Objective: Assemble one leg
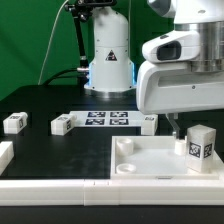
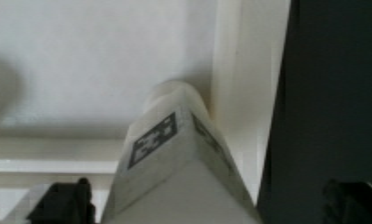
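Observation:
A white leg with a black-and-white tag stands upright at the corner of the large white tray on the exterior view's right. I cannot tell whether it sits in a socket. My gripper hangs straight over it, fingertips level with its top. One finger shows a gap to the leg. In the wrist view the leg runs away from the camera between the two dark fingers, with a narrow gap on one side and a wider one on the other. My gripper is open.
Three more legs lie on the black table: one at the exterior view's left, one beside it, one by the marker board. A white wall runs along the front. The arm's base stands behind.

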Controlling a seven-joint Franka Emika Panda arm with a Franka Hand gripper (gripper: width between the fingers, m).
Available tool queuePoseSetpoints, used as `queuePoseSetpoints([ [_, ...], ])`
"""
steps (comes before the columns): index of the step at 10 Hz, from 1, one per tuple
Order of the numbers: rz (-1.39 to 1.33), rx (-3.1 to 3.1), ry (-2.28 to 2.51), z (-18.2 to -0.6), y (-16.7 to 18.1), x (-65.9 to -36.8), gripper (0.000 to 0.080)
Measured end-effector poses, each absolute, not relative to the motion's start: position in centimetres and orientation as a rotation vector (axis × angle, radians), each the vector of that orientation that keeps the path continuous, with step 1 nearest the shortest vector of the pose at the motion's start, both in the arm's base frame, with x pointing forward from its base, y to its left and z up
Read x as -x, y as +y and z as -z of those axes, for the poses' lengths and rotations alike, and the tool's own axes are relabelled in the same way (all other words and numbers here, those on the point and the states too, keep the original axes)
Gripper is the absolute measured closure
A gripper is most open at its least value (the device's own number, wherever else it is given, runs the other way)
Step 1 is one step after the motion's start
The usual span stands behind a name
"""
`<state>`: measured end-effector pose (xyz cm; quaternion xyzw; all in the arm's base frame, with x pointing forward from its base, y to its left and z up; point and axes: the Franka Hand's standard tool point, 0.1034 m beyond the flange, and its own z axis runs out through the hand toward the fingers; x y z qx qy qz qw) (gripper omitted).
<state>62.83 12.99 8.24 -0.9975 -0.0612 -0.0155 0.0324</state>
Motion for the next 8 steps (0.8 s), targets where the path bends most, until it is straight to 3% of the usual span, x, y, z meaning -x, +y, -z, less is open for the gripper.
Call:
queuePoseSetpoints([
  [3,0.061,3.022,-0.683,-8.21,12.36,-62.93,0.015],
  [5,0.063,3.015,-0.716,-8.22,12.37,-62.94,0.015],
  [6,0.063,3.015,-0.716,-8.21,12.35,-62.95,0.0239],
  [7,0.063,3.015,-0.716,-8.21,12.35,-62.95,0.0422],
  [8,0.064,3.015,-0.716,-8.22,12.33,-62.96,0.0511],
])
